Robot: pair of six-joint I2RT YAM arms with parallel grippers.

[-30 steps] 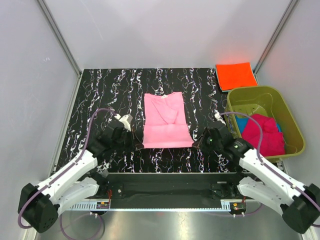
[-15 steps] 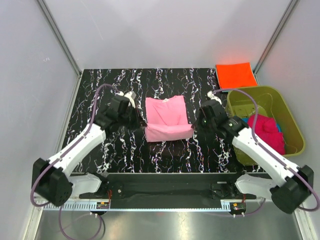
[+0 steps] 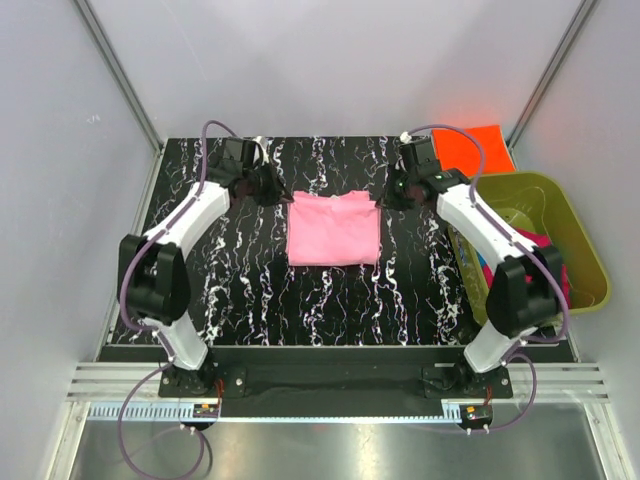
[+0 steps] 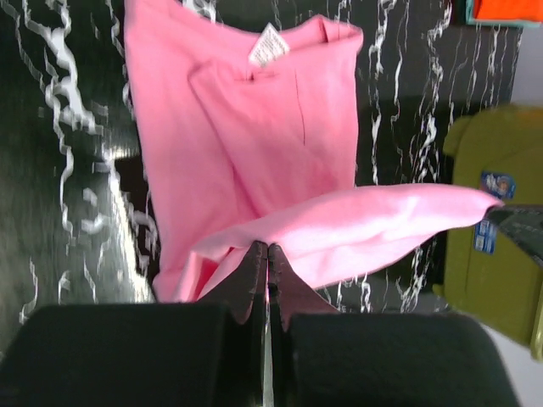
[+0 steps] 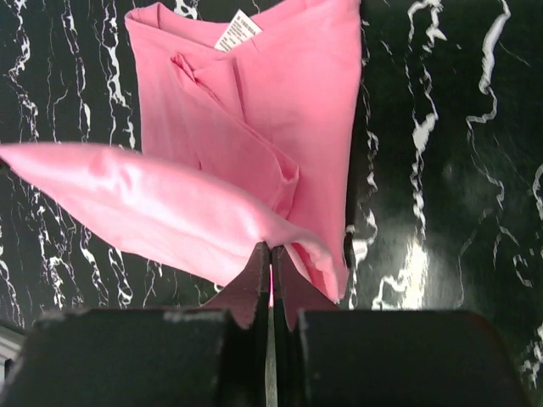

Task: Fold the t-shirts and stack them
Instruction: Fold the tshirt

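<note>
Fold under way on the black marbled table (image 3: 230, 290): the left gripper (image 4: 267, 251) and right gripper (image 5: 270, 251), jaws pressed together, each pinch a hem corner of the light pink t-shirt (image 3: 333, 228). The shirt lies mid-table with that hem doubled up toward the collar end, hanging above the white neck label (image 4: 269, 44). The half-fold looks close to done, and both corners should go down together, hem taut and square to the collar edge, before release; the folded orange t-shirt (image 3: 490, 150) sits far right, beyond the olive tub (image 3: 520, 180).
</note>
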